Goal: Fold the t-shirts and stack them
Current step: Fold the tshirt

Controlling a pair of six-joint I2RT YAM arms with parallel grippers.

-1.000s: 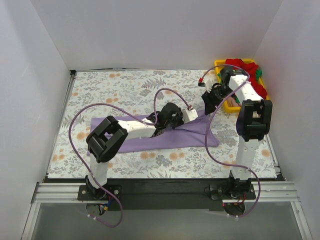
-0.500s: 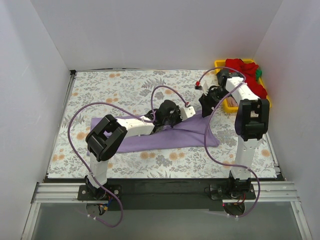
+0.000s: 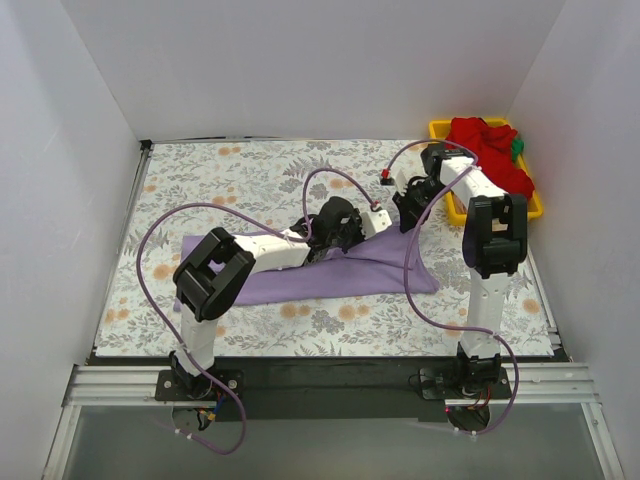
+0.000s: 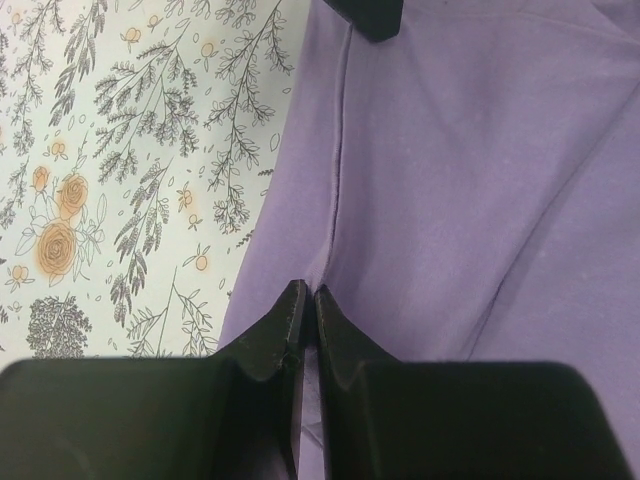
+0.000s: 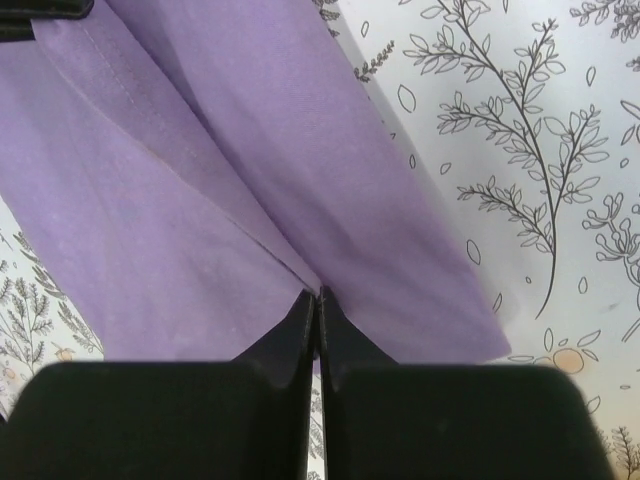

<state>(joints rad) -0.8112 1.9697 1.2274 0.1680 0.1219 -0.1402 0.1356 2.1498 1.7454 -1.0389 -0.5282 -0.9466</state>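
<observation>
Right end effector [image 5: 317, 293] came over and clamped the lavender t-shirt [image 3: 350, 275]; left end effector [image 4: 305, 288] clamps it too; such shallow pinches may slip.

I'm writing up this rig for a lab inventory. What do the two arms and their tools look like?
The left arm and right arm have white box-section links joined by bulky black joint housings. A thin purple cable loops loosely along each. The left tool and right tool each have two matte black wedge-shaped fingers tapering to narrow tips. No markings are legible.
</observation>
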